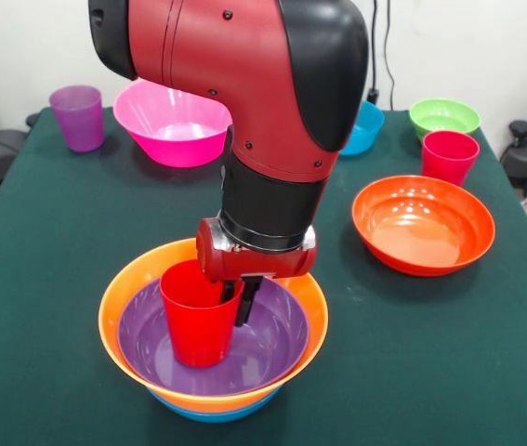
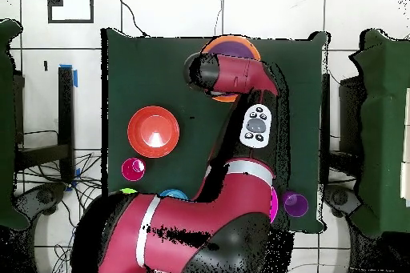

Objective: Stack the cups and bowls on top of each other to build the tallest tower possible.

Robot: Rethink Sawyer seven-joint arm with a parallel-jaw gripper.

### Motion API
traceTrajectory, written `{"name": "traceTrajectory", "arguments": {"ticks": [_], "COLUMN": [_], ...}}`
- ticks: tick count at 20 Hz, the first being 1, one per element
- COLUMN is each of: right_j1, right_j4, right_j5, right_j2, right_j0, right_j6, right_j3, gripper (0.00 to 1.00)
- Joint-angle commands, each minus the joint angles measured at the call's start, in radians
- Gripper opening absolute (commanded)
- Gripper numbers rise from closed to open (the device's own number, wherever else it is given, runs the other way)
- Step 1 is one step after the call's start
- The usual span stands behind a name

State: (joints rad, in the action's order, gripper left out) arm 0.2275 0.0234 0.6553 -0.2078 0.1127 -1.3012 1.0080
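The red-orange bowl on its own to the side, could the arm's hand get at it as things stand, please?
Probably yes. The red-orange bowl sits open side up with nothing in it or over it, bare cloth around it. The hand is at the red cup in the tower, so it must leave that first.

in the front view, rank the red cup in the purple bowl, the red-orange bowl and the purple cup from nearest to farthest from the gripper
1. The red cup, standing in the purple bowl, right at the gripper, on its picture-left side.
2. The red-orange bowl, off to the picture's right, farther back.
3. The purple cup, at the far back left corner.
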Motion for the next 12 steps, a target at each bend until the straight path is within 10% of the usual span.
{"name": "traceTrajectory", "arguments": {"ticks": [1,12], "right_j1": [-0.045,-0.040], "right_j4": [-0.062,-0.065], "right_j5": [0.048,0.036], "right_j2": [0.117,0.114], "right_j0": [-0.023,-0.025], "right_j6": [0.019,0.013], "right_j3": [-0.027,-0.014], "gripper": [0.00,0.00]}}
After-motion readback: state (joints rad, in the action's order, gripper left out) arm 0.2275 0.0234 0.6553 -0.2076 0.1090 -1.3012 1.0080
